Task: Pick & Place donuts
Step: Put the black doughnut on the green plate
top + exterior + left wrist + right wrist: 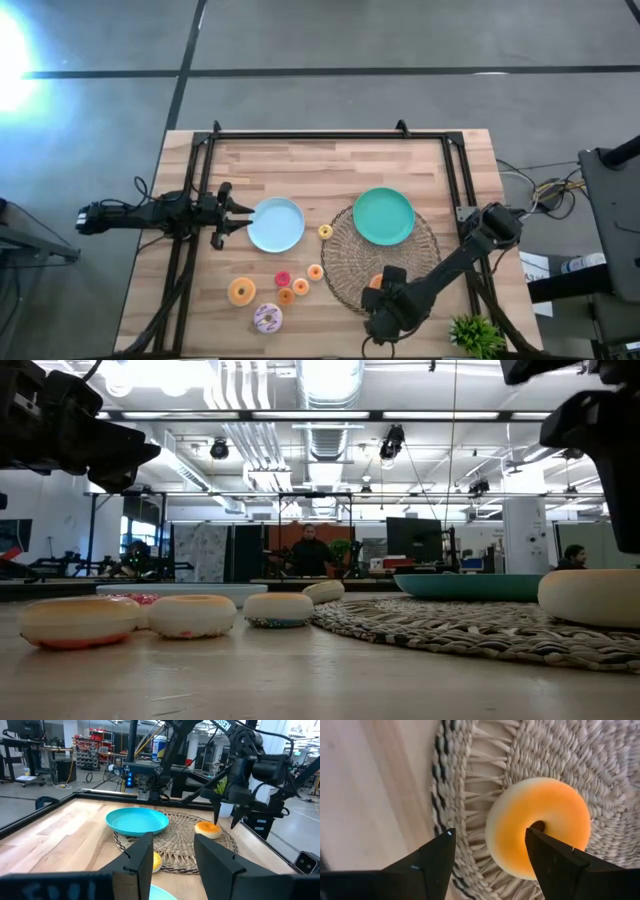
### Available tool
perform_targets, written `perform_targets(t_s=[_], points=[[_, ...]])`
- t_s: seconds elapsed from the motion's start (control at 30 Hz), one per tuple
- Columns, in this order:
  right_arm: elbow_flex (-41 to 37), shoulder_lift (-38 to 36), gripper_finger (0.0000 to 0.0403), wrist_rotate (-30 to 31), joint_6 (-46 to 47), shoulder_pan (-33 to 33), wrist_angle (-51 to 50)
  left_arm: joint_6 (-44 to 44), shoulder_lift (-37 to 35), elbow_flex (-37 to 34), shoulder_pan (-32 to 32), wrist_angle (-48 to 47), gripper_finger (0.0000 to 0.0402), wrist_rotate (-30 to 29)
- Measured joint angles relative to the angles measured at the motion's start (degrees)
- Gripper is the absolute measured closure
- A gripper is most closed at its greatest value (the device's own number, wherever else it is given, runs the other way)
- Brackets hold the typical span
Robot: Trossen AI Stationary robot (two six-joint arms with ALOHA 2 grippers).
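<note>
An orange donut [540, 827] lies flat on the woven placemat [385, 262], near the placemat's near edge; it also shows in the high view [375, 283]. My right gripper [490, 835] hovers open just above it, fingers pointing down, touching nothing. Several more donuts lie on the wood near the front: a larger orange one [241, 291], a speckled one [267, 318], a red one [283, 278], tiny orange ones [300, 286] and a yellow one [325, 231]. My left gripper [235, 212] waits open at the light-blue plate's left side.
A light-blue plate [275, 225] sits on the wood left of centre. A teal plate [383, 216] sits on the placemat's far part. A small green plant [477, 333] stands at the near right corner. A black frame [330, 135] rims the table.
</note>
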Motion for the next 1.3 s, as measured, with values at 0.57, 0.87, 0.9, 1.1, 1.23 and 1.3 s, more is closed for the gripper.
perform_targets(t_s=[0.57,0.87,0.9,1.1,1.23,1.3], points=[[-0.6,1.4,0.0301,0.7,13.2,-2.1,0.0,0.0,0.0,0.0,0.0,0.0,0.0284,0.0],[-0.6,-3.0,0.0391,4.4,28.9,-3.0,-1.5,0.0,0.0,0.0,0.0,0.2,0.0284,0.0],[-0.6,-4.5,0.0393,5.9,31.2,-3.0,-2.1,0.0,0.0,0.0,0.0,0.2,0.0284,0.0],[-6.1,-17.4,0.0394,24.5,52.1,-3.5,-2.6,0.0,0.0,0.0,0.0,0.5,0.0284,0.1],[-19.0,-27.1,0.0394,36.6,68.5,-4.7,4.1,0.0,0.0,0.0,0.0,0.8,0.0284,0.1],[-26.7,-31.1,0.0394,37.5,69.9,-6.4,13.7,0.0,0.0,0.0,0.0,1.5,0.0284,0.0]])
